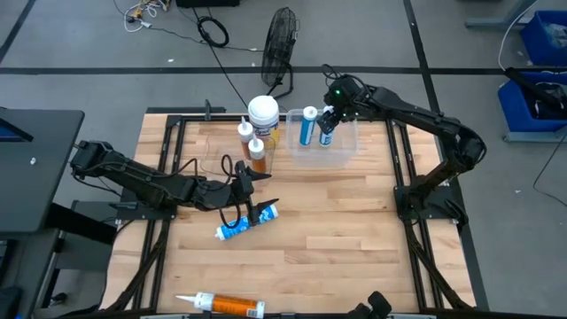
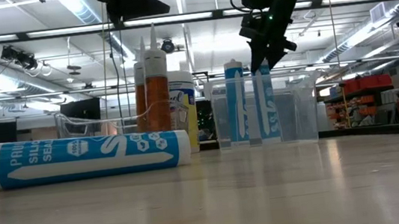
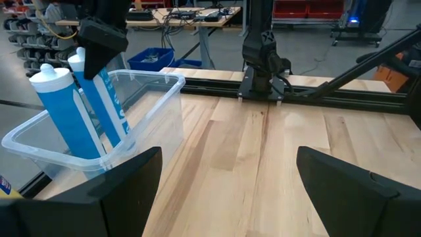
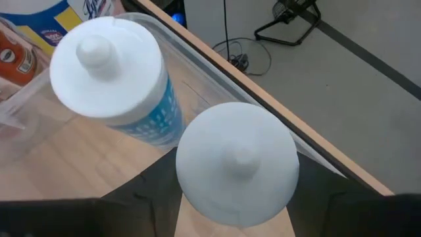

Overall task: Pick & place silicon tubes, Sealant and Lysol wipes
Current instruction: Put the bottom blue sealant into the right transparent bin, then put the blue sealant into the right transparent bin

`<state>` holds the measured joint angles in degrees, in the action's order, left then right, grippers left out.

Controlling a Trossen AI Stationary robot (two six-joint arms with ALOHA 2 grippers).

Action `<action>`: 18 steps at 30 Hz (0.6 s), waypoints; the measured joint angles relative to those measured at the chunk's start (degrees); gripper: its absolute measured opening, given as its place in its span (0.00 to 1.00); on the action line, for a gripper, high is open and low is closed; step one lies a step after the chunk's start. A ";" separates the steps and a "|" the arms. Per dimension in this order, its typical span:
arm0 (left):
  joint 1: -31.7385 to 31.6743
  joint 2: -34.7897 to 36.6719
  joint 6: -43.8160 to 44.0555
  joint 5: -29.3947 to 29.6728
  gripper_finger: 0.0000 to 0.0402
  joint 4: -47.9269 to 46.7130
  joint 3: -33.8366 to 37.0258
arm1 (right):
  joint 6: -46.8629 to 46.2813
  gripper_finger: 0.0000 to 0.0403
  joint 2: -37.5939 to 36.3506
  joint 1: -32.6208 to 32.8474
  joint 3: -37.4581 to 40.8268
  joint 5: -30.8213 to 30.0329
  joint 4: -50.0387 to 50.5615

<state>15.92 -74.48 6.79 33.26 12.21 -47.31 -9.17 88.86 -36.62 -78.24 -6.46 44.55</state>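
Nearest, one blue tube [image 2: 84,157] lies on the tabletop [image 1: 337,230] beneath the wide-open left claw [image 1: 251,195]. Right claw [image 1: 326,124] grips a second blue tube [image 4: 237,164] inside the clear bin [image 1: 350,146], beside one already standing there [image 1: 306,127]. Lysol wipes [image 1: 263,115] stand just beside the bin, outside it.

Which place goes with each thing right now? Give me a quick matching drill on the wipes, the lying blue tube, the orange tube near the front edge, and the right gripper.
Things:
1. Lysol wipes
2. Lying blue tube
3. Lone orange tube
4. Right gripper

Places:
A. Flat at the table's near edge
B. In the clear bin, jaws on a blue tube
C. Upright beside two orange tubes, far side
D. On the table under the open left gripper

Pairs: 1-C, 2-D, 3-A, 4-B
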 joint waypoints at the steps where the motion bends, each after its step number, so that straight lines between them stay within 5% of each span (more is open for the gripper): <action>1: 0.00 0.00 -0.02 0.01 0.89 0.01 0.00 | -0.04 0.52 0.00 0.00 0.00 0.08 -0.01; 4: 0.00 0.00 0.00 0.00 0.89 0.02 0.00 | -0.38 0.54 0.00 0.00 0.00 0.96 0.06; 11: 0.00 0.00 0.04 0.00 0.89 0.03 0.00 | -2.35 0.78 -0.52 0.09 0.31 1.60 1.54; 18: 0.00 0.00 0.03 0.01 0.89 0.17 0.00 | -2.41 0.79 -4.36 0.09 0.27 1.02 1.45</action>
<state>15.92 -74.48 6.81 33.27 12.38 -47.31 -11.58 84.50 -36.53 -77.97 -5.43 46.00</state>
